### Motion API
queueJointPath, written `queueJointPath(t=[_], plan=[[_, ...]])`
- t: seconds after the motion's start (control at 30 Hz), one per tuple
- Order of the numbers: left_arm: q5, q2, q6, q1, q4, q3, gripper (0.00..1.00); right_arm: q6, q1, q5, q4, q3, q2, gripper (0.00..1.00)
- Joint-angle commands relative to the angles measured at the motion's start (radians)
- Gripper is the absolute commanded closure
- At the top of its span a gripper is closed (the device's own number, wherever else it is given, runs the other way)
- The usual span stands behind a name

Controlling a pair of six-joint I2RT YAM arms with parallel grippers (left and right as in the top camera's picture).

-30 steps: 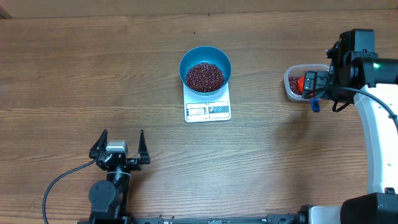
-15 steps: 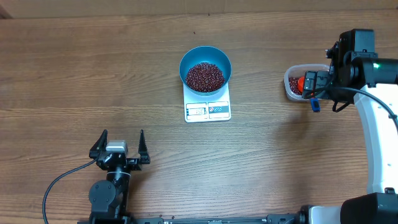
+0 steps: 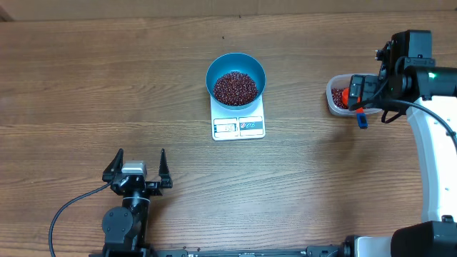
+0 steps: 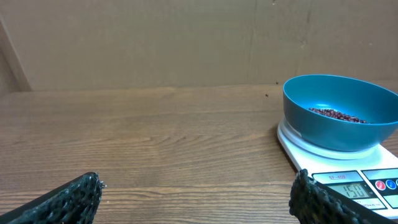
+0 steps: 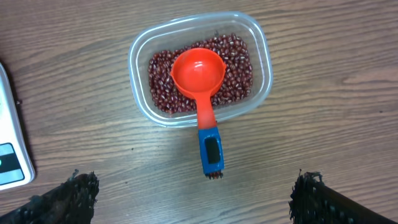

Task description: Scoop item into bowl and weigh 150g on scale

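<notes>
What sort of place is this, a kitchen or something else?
Likely a robotics test bench, not a kitchen: a wooden table with a cardboard backdrop, a white robot arm, and a kitchen scale carrying a blue bowl of red beans.

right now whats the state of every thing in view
scale, switched on, reads 150
bowl, on the scale, part filled with beans
tub, open, beans inside
scoop, empty, lying in the tub, handle over its rim
left end effector, open, empty
right end effector, open, empty, above the scoop
</notes>
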Motion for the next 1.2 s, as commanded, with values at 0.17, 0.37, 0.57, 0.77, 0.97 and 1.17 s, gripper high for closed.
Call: queueJointPath(t=[0.17,0.37,0.57,0.77,0.97,1.17], plan=[[0.008,-0.006,0.016,0.007,0.001,-0.003,0.00,0.032,-0.007,-0.163,0.254,-0.007,-0.083,0.00],[0.008,-0.006,0.016,0.007,0.001,-0.004,0.01,0.148,-0.007,-0.174,0.416,-0.117,-0.169,0.00],[0.008,-0.006,0.016,0.007,0.001,-0.004,0.00,0.210,-0.007,-0.174,0.636,-0.303,-0.263,0.00],[0.008,-0.006,0.016,0.007,0.001,-0.004,0.00,0.266,-0.006,-0.174,0.818,-0.497,-0.366,0.00],[0.008,-0.006,0.016,0.007,0.001,-0.004,0.00,0.266,-0.005,-0.173,0.950,-0.670,-0.474,0.00],[0.008,-0.006,0.016,0.007,0.001,-0.003,0.00,0.270,-0.005,-0.174,1.079,-0.849,-0.598,0.00]])
